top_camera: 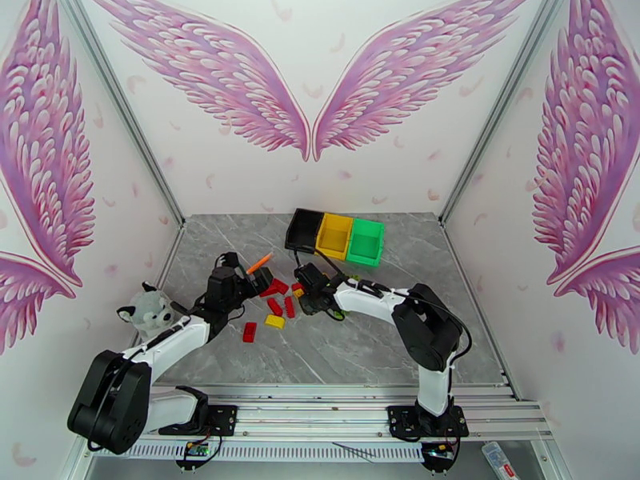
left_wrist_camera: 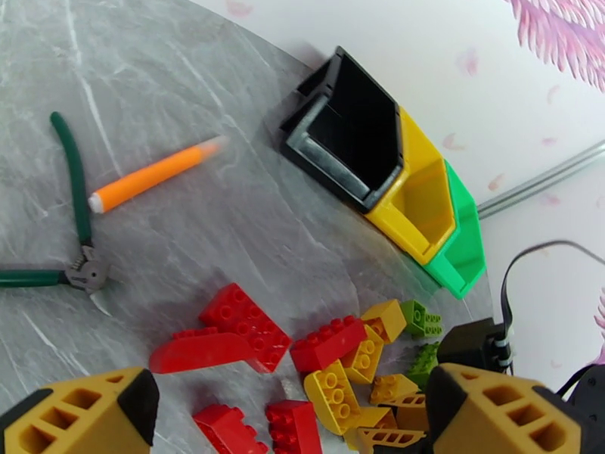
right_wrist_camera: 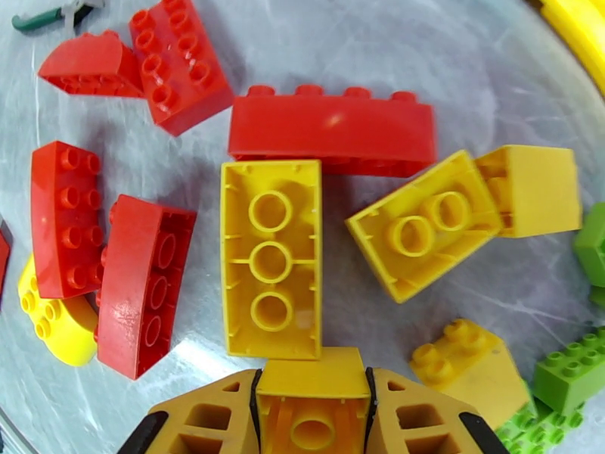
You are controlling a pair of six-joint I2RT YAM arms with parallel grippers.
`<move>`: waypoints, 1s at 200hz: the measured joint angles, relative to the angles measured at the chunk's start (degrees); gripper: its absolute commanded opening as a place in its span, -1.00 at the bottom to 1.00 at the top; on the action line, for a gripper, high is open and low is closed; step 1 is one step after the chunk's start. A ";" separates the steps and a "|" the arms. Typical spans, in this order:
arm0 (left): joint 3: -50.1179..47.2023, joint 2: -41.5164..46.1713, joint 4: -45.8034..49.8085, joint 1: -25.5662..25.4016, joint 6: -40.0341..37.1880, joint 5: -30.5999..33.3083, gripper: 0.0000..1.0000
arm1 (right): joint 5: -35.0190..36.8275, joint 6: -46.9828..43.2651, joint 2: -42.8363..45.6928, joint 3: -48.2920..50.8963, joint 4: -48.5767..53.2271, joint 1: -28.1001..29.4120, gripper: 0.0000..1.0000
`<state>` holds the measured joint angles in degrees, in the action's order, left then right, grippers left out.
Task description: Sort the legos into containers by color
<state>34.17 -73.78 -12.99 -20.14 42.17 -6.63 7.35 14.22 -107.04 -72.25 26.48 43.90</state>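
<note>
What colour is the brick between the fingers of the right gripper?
Yellow. The right wrist view shows this brick best, held in the right gripper.

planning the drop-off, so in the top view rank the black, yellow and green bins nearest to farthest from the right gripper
1. black bin, left end of the row, just beyond the right gripper
2. yellow bin, middle of the row
3. green bin, right end of the row

1. Green-handled metal pliers, lying open on grey marble-look tabletop.
2. Orange pen-like stick w/ white end, near pliers.
3. Grey/white plush husky toy at table's left edge.
4. Pink wing murals on white walls.
</note>
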 measured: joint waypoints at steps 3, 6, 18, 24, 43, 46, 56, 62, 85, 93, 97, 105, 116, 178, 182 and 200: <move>0.09 0.00 -0.20 -0.42 -0.17 -0.07 0.97 | 0.24 0.48 0.72 0.42 -0.07 -0.42 -0.55; 0.17 -0.02 -0.37 -0.81 -0.37 -0.04 0.97 | 0.26 0.72 1.44 0.79 -0.11 -0.72 -0.56; 0.68 -0.31 -0.96 -2.43 -1.27 -0.20 0.98 | 0.76 2.64 4.72 2.27 -0.35 -3.50 -0.59; 1.01 -0.50 -1.09 -3.10 -1.64 -0.24 0.98 | 1.05 3.72 6.19 2.71 -0.50 -5.35 -0.60; 2.69 -1.95 -1.14 -5.97 -3.50 -0.57 0.98 | 2.54 6.69 9.29 3.21 -1.95 -11.50 -0.55; 3.06 -2.27 -1.07 -6.60 -3.93 -0.57 0.97 | 2.89 7.10 9.62 3.21 -2.25 -12.52 -0.53; 4.22 -3.17 -1.01 -8.70 -5.27 -0.57 0.98 | 4.26 8.37 10.25 3.19 -3.45 -15.52 -0.51; 4.92 -3.67 -0.94 -10.08 -6.12 -0.44 0.98 | 4.72 8.90 10.32 2.99 -3.78 -16.79 -0.51; 8.39 -6.19 -0.48 -15.87 -9.79 0.37 0.97 | 5.55 10.51 7.78 -1.40 -2.91 -20.44 -0.54; 9.81 -7.34 -0.35 -17.88 -10.99 0.48 0.97 | 5.79 10.86 5.79 -4.57 -2.38 -21.53 -0.56; 10.40 -7.93 -0.37 -18.78 -11.58 0.46 0.97 | 5.95 11.08 4.48 -6.38 -2.36 -22.08 -0.56; 11.32 -8.92 -0.35 -20.17 -12.48 0.46 0.98 | 6.14 11.34 2.14 -9.79 -2.08 -23.02 -0.56; 12.17 -10.14 -0.35 -21.46 -13.60 0.44 0.97 | 6.29 11.58 -0.74 -13.68 -1.84 -24.17 -0.56; 12.68 -11.93 0.79 -22.29 -16.26 1.57 0.97 | 6.99 11.93 -11.69 -27.74 4.33 -30.25 0.05; 12.68 -11.93 0.81 -22.29 -16.39 1.79 0.97 | 7.04 11.52 -12.07 -28.39 4.96 -30.60 0.14; 12.68 -11.82 1.18 -22.27 -16.83 2.45 0.97 | 7.04 10.69 -13.07 -30.32 6.25 -31.50 0.51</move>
<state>46.85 -85.60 -11.81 -42.41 25.34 -4.19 14.39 24.91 -120.11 -102.56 32.73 12.40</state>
